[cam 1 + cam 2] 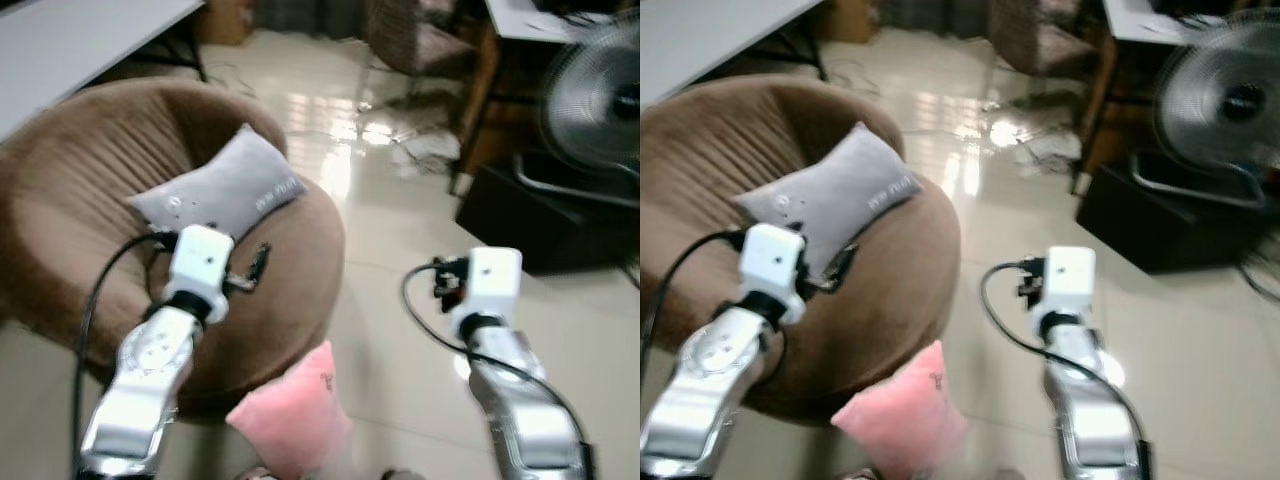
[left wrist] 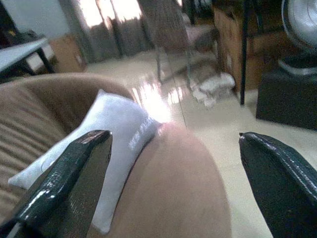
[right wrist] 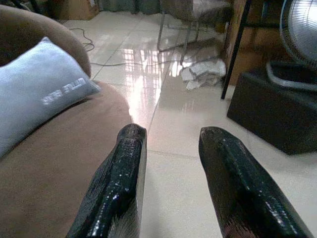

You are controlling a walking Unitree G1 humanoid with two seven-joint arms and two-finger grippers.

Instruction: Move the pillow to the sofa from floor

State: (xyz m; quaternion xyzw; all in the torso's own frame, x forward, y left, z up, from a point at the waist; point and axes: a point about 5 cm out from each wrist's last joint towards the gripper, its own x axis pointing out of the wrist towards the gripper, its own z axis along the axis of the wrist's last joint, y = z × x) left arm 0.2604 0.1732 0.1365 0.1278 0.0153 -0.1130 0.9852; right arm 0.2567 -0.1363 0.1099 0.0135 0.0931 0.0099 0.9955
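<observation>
A: Pillow (image 1: pixel 290 410), pink, soft, on the glossy tile floor (image 1: pixel 400 250) against the base of the round brown sofa (image 1: pixel 60 210).
B: Room around it?
A: Bare floor toward the fan (image 1: pixel 590 100) and black box (image 1: pixel 540 220).
B: Hands?
A: Left hand (image 2: pixel 173 173) spread wide, grasping nothing, over the sofa's plush seat rim. Right hand (image 3: pixel 171 163) parted, released, above tile. Wrist views show lettering on the grey pillow (image 3: pixel 39 89) lying on the seat.

Silver arms, white boxy wrist blocks, looping black cables, left hand (image 2: pixel 173 193) and right hand (image 3: pixel 171 181) with glossy black fingers
</observation>
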